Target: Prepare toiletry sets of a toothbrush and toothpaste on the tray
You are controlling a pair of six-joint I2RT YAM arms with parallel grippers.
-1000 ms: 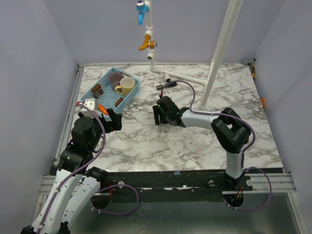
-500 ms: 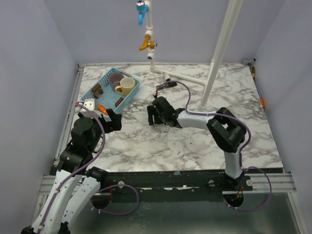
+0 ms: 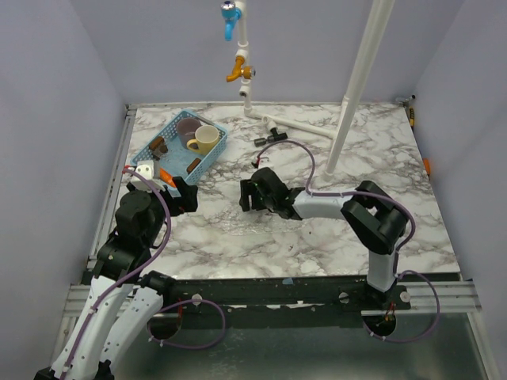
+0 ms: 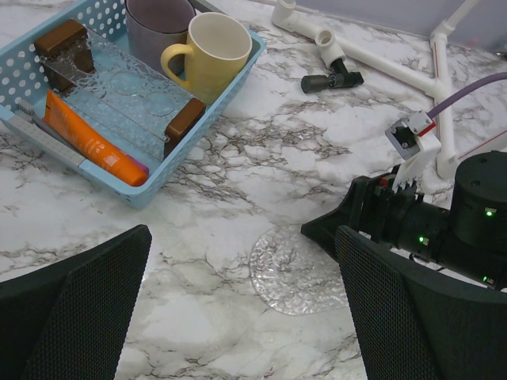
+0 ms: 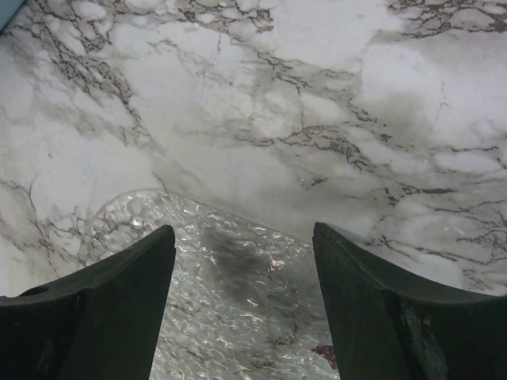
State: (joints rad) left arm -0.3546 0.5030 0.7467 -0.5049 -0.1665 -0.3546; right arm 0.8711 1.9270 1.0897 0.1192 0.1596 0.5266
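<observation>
The orange toothpaste (image 4: 95,142) lies in a blue basket (image 4: 95,180) at the table's back left. Beside it, along the basket's wall, lies the slim pale toothbrush (image 4: 46,133). A clear tray (image 4: 119,87) with brown end handles also rests in the basket. A clear textured flat piece (image 4: 293,273) lies on the marble. My right gripper (image 5: 242,233) hangs open low over that clear piece (image 5: 230,301), holding nothing. My left gripper (image 4: 244,237) is wide open and empty, just in front of the basket (image 3: 170,131).
A yellow cup (image 4: 214,51) and a purple cup (image 4: 154,24) stand in the basket's far end. White pipes (image 4: 380,59) and a black knob (image 4: 329,81) lie at the back. A white pole (image 3: 356,87) rises right of centre.
My right gripper has shifted left and then a little nearer, staying open. The left arm and the basket's contents have not moved.
</observation>
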